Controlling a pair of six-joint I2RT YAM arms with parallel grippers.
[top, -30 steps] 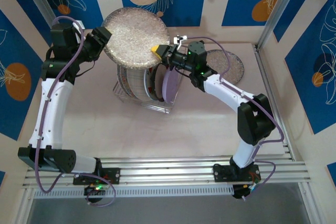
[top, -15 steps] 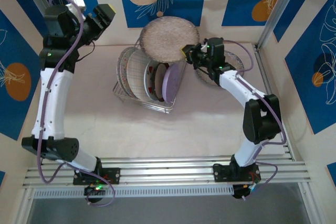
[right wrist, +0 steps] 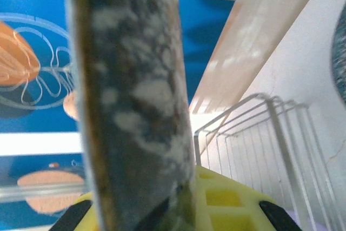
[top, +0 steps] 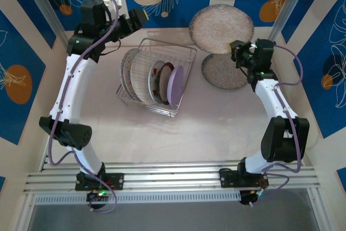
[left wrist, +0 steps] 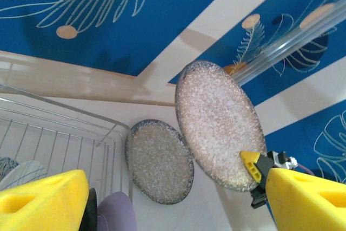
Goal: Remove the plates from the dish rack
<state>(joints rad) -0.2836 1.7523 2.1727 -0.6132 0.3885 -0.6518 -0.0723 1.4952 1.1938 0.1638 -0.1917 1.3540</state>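
The large round speckled grey-brown plate [top: 221, 29] is gripped by its rim in the right gripper's [top: 236, 51] clenched jaws. A smaller speckled plate [top: 224, 72] lies just beneath them. The left gripper [top: 139, 17] hangs released and empty near the silver wire dish rack [top: 174, 58].

The dish rack [top: 165, 52] sat toward the back of the bench [top: 178, 133], left of centre, with a row of plates [top: 143, 77] standing on edge in its near half. To its right, apart from it, a flat plate [top: 224, 71] lay on the bench. Above and behind that, a larger plate [top: 221, 29] hung in the jaws of the right gripper [top: 236, 48]. The left gripper [top: 141, 15] hovered behind the rack's far left corner.
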